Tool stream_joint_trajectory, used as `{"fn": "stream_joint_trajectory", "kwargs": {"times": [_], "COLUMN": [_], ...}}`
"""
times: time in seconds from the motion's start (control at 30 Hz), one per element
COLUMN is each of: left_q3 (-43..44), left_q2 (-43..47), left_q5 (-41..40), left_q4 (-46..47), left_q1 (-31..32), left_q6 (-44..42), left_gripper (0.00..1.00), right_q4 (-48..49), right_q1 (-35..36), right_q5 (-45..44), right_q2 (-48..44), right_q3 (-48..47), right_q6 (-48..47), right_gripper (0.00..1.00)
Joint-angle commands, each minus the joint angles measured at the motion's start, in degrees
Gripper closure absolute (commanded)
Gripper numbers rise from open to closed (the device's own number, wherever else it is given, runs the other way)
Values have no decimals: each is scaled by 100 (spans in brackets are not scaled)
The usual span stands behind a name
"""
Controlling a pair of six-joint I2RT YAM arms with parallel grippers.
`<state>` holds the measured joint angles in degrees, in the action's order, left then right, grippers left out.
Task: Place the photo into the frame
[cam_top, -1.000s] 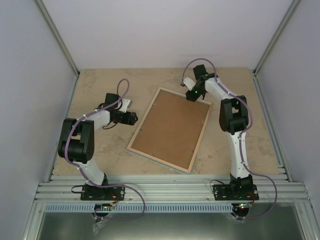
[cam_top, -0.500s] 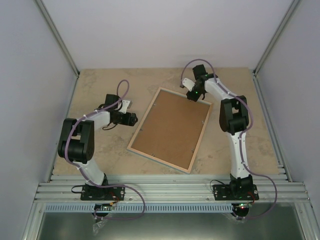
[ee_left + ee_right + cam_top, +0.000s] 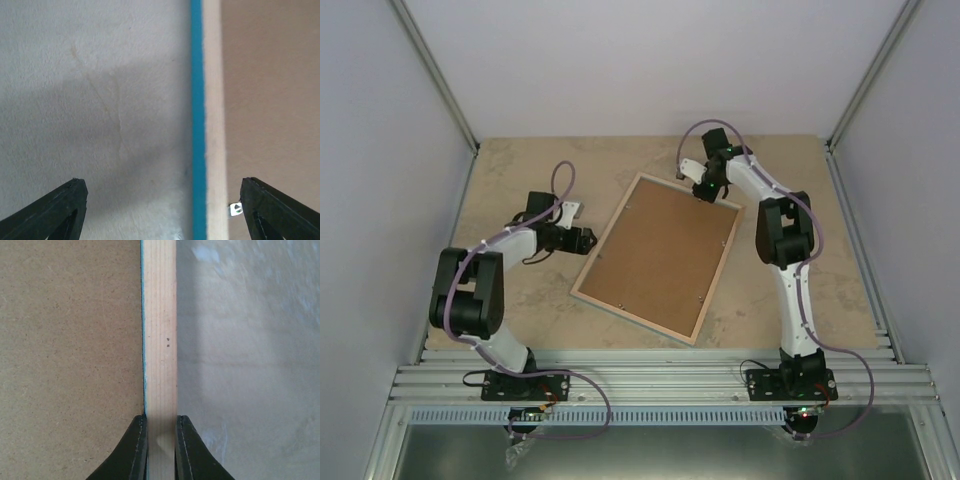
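The frame (image 3: 635, 318) lies face down near the middle of the sandy-coloured table (image 3: 520, 170), turned at a slant, with its pale wooden edges and the brown hardboard backing panel (image 3: 660, 255) facing up. My right gripper (image 3: 161, 419) is at the frame's far edge, close to its far right corner. Its two black fingers are drawn in tight on either side of the narrow wooden rail and touch it on both sides, so I have the frame pinched there. The backing is on one side of that rail and bare table on the other. My left gripper (image 3: 161, 182) is spread wide and holds nothing. It hangs over the frame's left long edge, one finger above the table and the other above the backing, with the thin turquoise strip and pale wood of the frame running between them. A small metal tab (image 3: 235, 209) sits on the backing just beside that finger.
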<state>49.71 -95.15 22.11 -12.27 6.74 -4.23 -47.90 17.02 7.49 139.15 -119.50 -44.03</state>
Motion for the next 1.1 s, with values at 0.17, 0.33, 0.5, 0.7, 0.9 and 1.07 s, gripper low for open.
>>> {"fn": "stream_joint_trajectory", "kwargs": {"times": [0.17, 0.33, 0.5, 0.7, 0.9, 1.07], "left_q3": [-344, -601, -679, -607, -608, -600], "left_q2": [692, 727, 716, 662, 575, 512], "left_q5": [136, -10, -121, -95, -2, 22], "left_q4": [241, 421, 536, 553, 575, 589], "left_q1": [10, 9, 14, 9, 11, 11], "left_q6": [109, 353, 598, 571, 546, 547], "left_gripper": [13, 13, 12, 12, 13, 13], "right_q4": [68, 627, 45, -705, -673, -654], "right_q1": [923, 1089, 919, 432, 418, 571], "right_q5": [697, 593, 624, 1308, 1053, 709], "right_q2": [349, 122, -178, -1626, -2934, -2823], "right_q3": [-77, -367, -1031, 1144, 3149, 3410], "right_q6": [-1429, -1269, -418, -654, -1479, -993], "right_gripper": [99, 69, 33, 26, 44, 58]}}
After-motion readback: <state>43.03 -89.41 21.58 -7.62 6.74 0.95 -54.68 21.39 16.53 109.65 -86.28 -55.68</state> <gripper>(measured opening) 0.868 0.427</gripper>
